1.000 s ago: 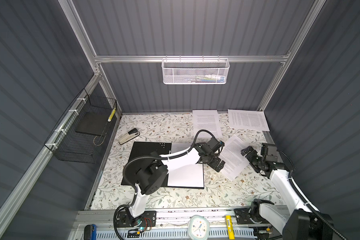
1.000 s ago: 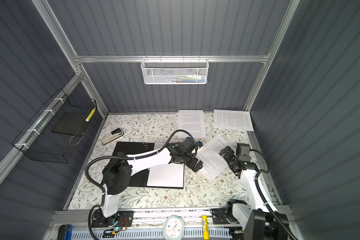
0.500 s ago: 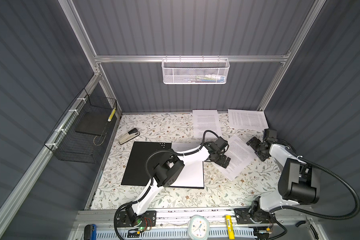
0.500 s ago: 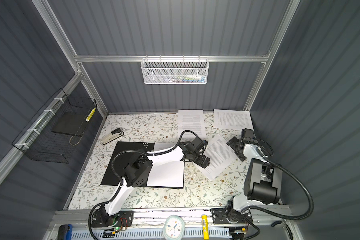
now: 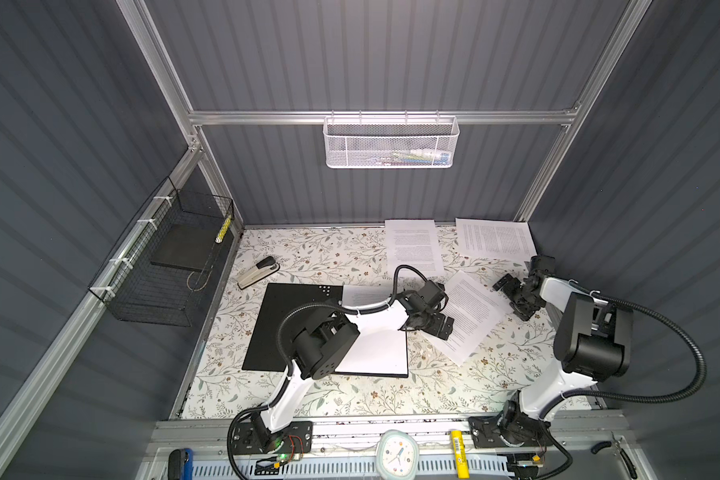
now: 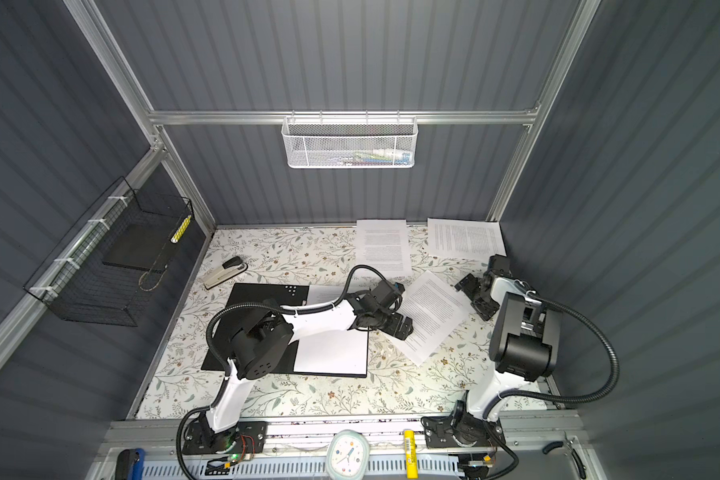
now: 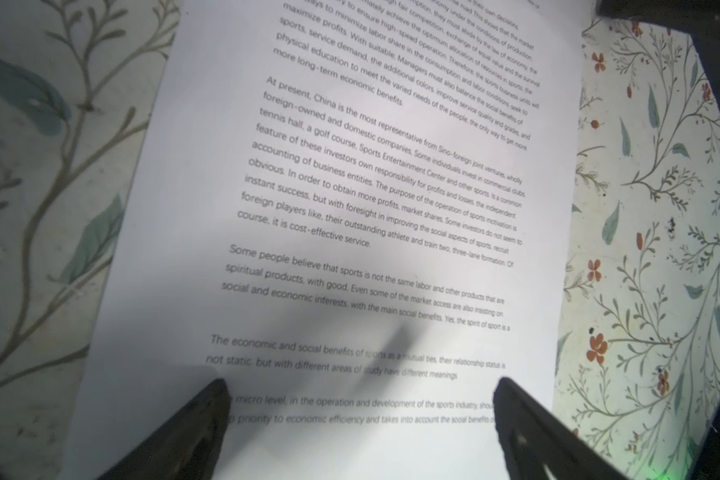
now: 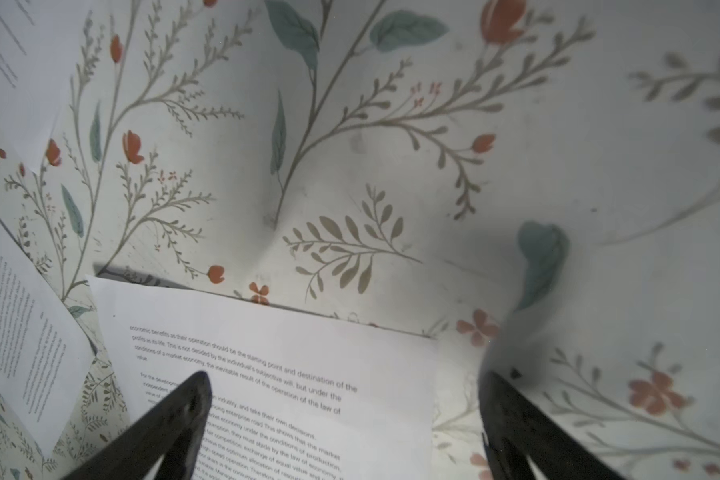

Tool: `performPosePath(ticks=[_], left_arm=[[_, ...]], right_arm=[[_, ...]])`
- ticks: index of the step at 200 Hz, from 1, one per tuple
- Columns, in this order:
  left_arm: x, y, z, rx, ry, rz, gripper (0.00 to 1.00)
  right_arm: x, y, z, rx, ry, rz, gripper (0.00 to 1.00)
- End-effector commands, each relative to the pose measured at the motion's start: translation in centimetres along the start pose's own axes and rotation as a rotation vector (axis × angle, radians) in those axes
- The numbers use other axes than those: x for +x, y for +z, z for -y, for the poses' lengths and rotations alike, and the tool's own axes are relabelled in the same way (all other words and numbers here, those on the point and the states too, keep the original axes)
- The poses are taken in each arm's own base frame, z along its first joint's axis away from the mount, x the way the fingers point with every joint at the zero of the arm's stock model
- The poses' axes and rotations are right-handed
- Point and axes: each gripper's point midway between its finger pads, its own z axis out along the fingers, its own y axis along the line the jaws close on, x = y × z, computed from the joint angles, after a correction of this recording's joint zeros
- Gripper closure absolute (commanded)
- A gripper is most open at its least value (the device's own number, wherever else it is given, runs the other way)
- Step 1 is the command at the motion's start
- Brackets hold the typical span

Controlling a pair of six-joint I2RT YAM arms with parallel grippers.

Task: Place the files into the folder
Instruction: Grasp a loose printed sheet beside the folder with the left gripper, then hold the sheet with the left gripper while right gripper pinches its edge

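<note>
Files partly filed. Left gripper spread wide and empty, low over the slanted sheet; I cannot tell whether its fingertips touch the paper. Right gripper also wide, holding nothing, astride that sheet's opposite corner. Behind my left wrist lies the folder, open, black inside, with a filed sheet on its half nearer that gripper. Beyond both grippers: back-wall sheet, corner sheet. Judgement: one in, three left
</note>
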Motion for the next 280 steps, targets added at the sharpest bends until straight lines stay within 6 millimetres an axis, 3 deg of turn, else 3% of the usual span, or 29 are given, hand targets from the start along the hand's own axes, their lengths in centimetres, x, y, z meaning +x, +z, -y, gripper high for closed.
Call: performPosePath(ticks=[1,49,73,115,129,157,197,225,267,280], left_arm=[[5.4,1.9,-2.6,-0.059,-0.083,-0.165,0.00],[4.9,2.1,-2.2,-0.043,-0.071,-0.166,0.00],[4.7,2.1,-2.0,-0.040,-0.063,-0.167,0.00],[4.6,2.6,-1.8,-0.028,-0.057,-0.174,0.00],[4.5,2.8,-1.7,-0.026,-0.057,-0.176,0.00],[4.4,3.1,-1.8,-0.030,-0.056,-0.180,0.00],[4.6,3.4,-1.9,-0.033,-0.059,-0.185,0.00],[4.7,3.3,-1.9,-0.029,-0.064,-0.185,0.00],[4.6,2.9,-1.9,-0.033,-0.064,-0.180,0.00],[4.6,2.8,-1.9,-0.034,-0.064,-0.179,0.00]], right_arm=[[1.8,0.7,-0.7,-0.041,-0.020,-0.093,0.01],[3.3,2.3,-1.4,-0.041,-0.040,-0.177,0.01],[3.7,2.0,-2.0,-0.044,-0.063,-0.184,0.01],[6.7,1.6,-5.9,-0.217,-0.082,-0.285,0.01],[8.2,0.9,-7.0,-0.280,-0.087,-0.320,0.01],[9.2,-1.5,-8.5,-0.411,-0.101,-0.266,0.01],[11.5,-3.6,-8.5,-0.505,-0.091,-0.263,0.01],[11.8,-3.9,-8.1,-0.516,-0.099,-0.222,0.01],[11.3,-3.0,-6.7,-0.452,-0.031,-0.176,0.23],[11.2,-2.7,-5.8,-0.422,-0.006,-0.159,0.35]])
